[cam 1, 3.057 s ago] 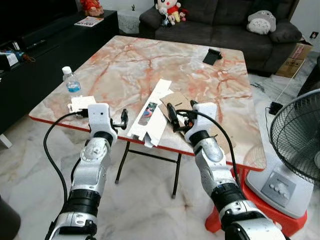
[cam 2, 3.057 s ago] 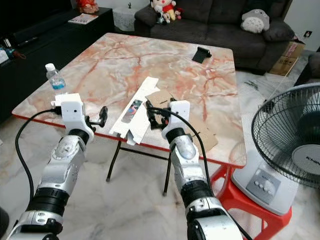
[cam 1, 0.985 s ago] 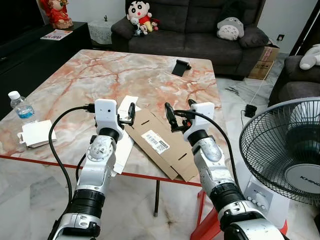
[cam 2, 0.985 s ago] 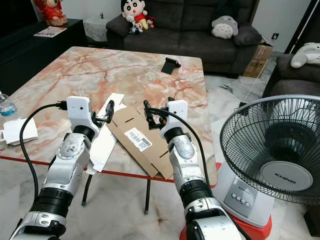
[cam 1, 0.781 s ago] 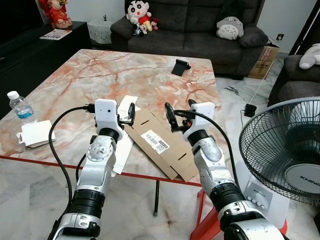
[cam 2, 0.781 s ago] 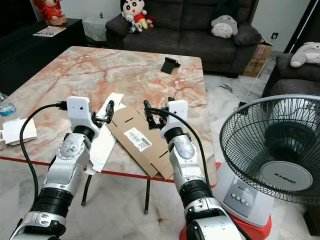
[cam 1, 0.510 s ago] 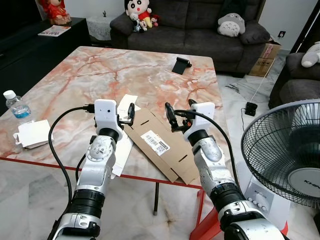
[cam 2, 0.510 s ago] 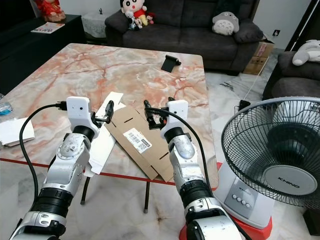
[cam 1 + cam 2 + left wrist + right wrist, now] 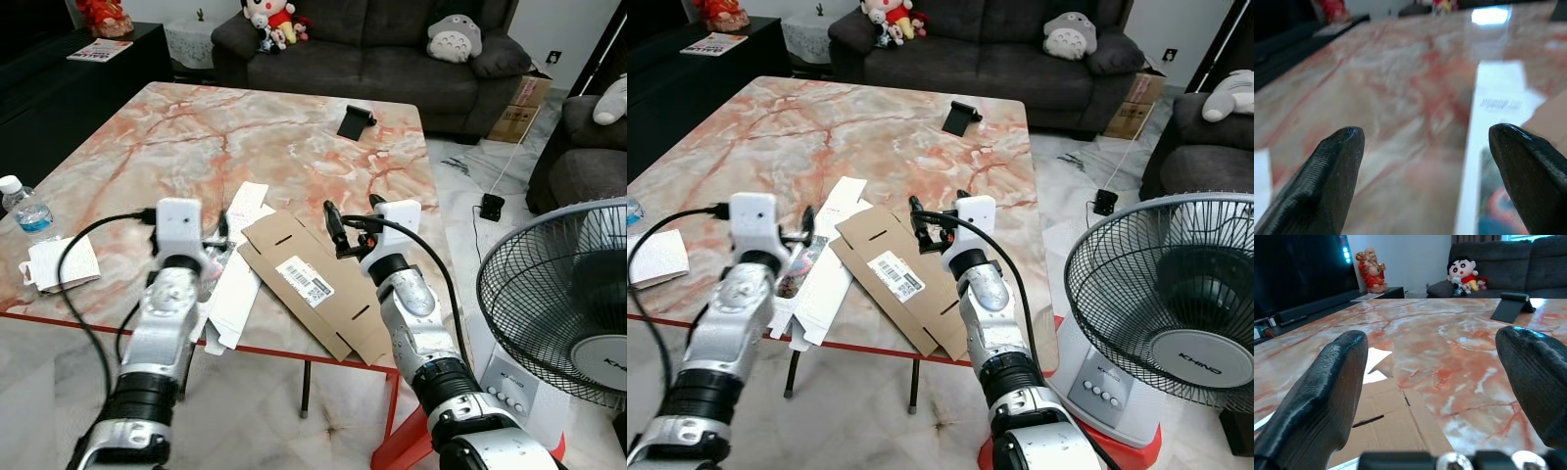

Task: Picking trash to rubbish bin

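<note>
The left gripper [image 9: 217,238] has its fingers spread wide above the white flat box [image 9: 235,269]. The right gripper [image 9: 350,224] is spread wide too, above the brown cardboard [image 9: 309,284]. Both lie on the marble table [image 9: 196,137].

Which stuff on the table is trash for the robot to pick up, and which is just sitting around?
Probably trash:
- flattened brown cardboard box
- flattened white box, under the open left hand
- white paper packet

Just sitting around, probably:
- water bottle
- black phone stand
- fan
- sofa with plush toys
- open right hand, holding nothing
</note>
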{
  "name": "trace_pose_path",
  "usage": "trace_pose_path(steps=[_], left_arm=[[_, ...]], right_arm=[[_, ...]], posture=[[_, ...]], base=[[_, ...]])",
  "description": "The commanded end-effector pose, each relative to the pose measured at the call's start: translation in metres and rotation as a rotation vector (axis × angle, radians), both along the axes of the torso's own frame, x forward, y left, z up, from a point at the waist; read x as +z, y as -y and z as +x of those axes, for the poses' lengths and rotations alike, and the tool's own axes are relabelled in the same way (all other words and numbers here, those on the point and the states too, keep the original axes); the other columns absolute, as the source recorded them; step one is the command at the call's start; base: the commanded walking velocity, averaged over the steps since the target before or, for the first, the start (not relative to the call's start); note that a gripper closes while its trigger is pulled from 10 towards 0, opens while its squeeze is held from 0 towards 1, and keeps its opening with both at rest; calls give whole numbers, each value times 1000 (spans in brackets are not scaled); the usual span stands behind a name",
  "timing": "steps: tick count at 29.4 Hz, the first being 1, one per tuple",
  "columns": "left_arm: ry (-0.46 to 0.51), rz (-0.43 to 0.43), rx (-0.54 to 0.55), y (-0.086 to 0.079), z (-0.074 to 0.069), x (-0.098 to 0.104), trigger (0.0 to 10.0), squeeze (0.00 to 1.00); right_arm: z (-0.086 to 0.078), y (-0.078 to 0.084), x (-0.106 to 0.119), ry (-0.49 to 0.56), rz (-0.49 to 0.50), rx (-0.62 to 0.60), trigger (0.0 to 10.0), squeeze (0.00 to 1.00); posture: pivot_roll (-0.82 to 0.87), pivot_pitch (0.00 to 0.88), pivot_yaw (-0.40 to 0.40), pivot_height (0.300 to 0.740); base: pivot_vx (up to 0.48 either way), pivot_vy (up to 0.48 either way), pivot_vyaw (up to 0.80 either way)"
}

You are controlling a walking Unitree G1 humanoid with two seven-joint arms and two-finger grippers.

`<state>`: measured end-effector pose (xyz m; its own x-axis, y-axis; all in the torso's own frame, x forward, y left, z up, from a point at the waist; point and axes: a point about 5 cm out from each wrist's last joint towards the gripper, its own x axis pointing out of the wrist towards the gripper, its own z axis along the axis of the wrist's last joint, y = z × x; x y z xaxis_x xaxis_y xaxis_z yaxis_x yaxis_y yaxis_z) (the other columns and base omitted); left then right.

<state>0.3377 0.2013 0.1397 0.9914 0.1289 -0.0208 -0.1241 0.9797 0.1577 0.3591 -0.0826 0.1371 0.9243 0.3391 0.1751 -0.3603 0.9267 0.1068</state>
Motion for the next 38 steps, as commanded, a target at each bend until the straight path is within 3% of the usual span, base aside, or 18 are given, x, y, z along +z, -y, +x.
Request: trace_pose_path(steps=[1, 5, 7, 13, 16, 19, 38], left_arm=[[-48, 11, 7, -4, -3, -5, 10000, 0], [-138, 3, 42, -13, -10, -17, 10000, 0], [-158, -41, 40, -12, -11, -20, 10000, 0], [-188, -194, -63, -3, -12, -25, 10000, 0], [-196, -212, -68, -3, -13, -25, 10000, 0], [-182, -285, -120, -2, -16, -19, 10000, 0], [-279, -381, -197, -4, -29, -16, 10000, 0]], right_arm=[[1, 0, 3, 7, -1, -1, 10000, 0], [1, 0, 2, 3, -4, 2, 10000, 0], [1, 0, 2, 3, -8, 4, 10000, 0], [2, 0, 3, 4, -10, 6, 10000, 0], [2, 0, 3, 5, -11, 6, 10000, 0], [2, 0, 3, 7, -12, 7, 10000, 0], [2, -3, 5, 12, -10, 18, 10000, 0]], posture=[[68, 36, -47, 740], [69, 33, -50, 740], [68, 32, -52, 740], [65, 26, -52, 740], [64, 24, -52, 740], [64, 20, -51, 740], [68, 15, -52, 740]], base=[[0, 0, 0], [0, 0, 0], [0, 0, 0], [0, 0, 0], [0, 0, 0], [0, 0, 0], [0, 0, 0]])
